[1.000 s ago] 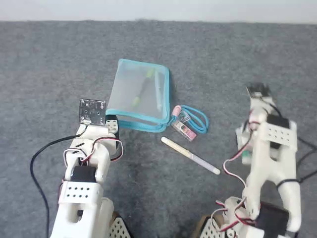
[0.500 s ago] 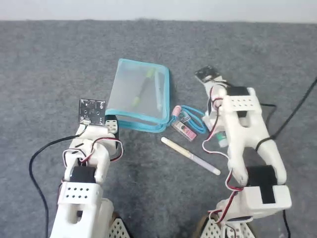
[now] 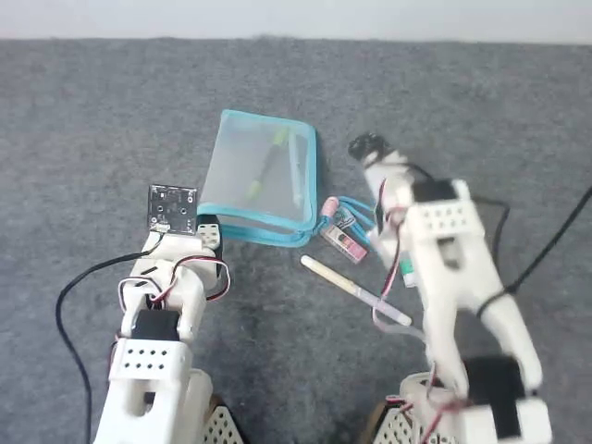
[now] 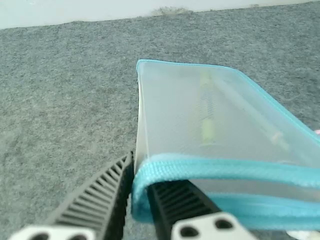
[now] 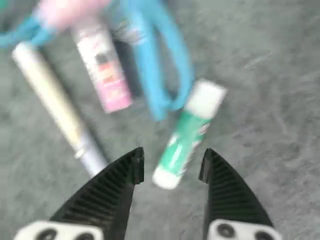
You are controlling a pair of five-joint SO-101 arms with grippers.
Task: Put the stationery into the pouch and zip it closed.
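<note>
Right fingers (image 5: 115, 175) nearer pouch (image 3: 264, 180), wide astride glue stick (image 5: 187, 135); left fingers (image 4: 105, 190) tight on pouch.

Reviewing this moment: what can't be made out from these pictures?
High view: the right arm covers the green-and-white tube almost wholly.
Left wrist view: the pouch is cut off by the frame edge; the items inside are vague through its frosted wall.
Right wrist view: blur leaves unclear whether the right gripper touches the tube.

Grey carpet-like mat (image 3: 111, 111) is lying flat, covering the table from side to side. Pale strip (image 3: 296, 18) is running along the mat's far edge, meeting it in a straight line.
</note>
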